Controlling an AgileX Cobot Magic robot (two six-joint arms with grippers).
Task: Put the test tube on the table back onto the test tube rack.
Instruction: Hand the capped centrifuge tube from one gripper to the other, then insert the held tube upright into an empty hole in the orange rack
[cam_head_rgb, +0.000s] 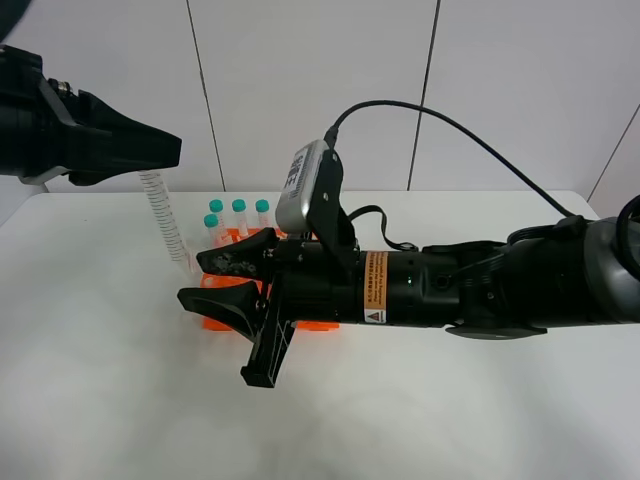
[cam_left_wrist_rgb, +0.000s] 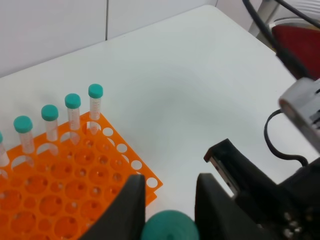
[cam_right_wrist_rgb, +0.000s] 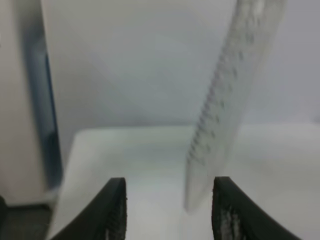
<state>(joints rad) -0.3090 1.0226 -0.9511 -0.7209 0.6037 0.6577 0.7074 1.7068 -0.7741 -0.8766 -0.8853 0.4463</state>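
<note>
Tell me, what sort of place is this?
Most likely a laboratory-style robot test bench: a plain white table carries an orange test tube rack with teal-capped tubes, and black robot arms work over it against bare white wall panels.

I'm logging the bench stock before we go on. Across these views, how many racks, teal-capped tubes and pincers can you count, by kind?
Orange test tube rack: 1
Teal-capped tubes standing in it: probably 6, some cut off or hidden in each view
Held test tube, in the left pincer: 1
Pincers, counting the right pincer: 2
Total: probably 10
</note>
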